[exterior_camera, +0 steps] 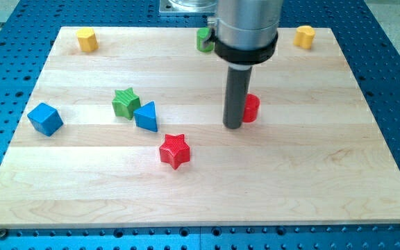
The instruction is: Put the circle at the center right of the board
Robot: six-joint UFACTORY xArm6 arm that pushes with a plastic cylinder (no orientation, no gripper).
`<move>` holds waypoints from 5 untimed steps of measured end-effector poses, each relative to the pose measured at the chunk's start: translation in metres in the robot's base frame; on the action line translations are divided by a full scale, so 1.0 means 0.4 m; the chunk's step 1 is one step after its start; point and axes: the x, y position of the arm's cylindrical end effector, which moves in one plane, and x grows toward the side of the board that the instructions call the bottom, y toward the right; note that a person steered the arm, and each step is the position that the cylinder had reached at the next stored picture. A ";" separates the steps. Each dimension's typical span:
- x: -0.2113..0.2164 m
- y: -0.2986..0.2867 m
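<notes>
red circle beside my tip, two yellow blocks

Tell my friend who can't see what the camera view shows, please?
My tip sits just left of a red round block near the middle of a wooden board. Further left lie a red star, blue triangle, green star and blue cube. Two yellow blocks and a green one line the top edge.

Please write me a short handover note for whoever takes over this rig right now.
My tip is down on the board, right against the view's left side of the red circle.
The red circle sits near the board's middle, slightly toward the view's right.
Done: the tip is lined up behind the circle.
Left: push it toward the view's right to the center-right edge; no blocks show in that path.
</notes>
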 end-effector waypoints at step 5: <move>-0.124 0.126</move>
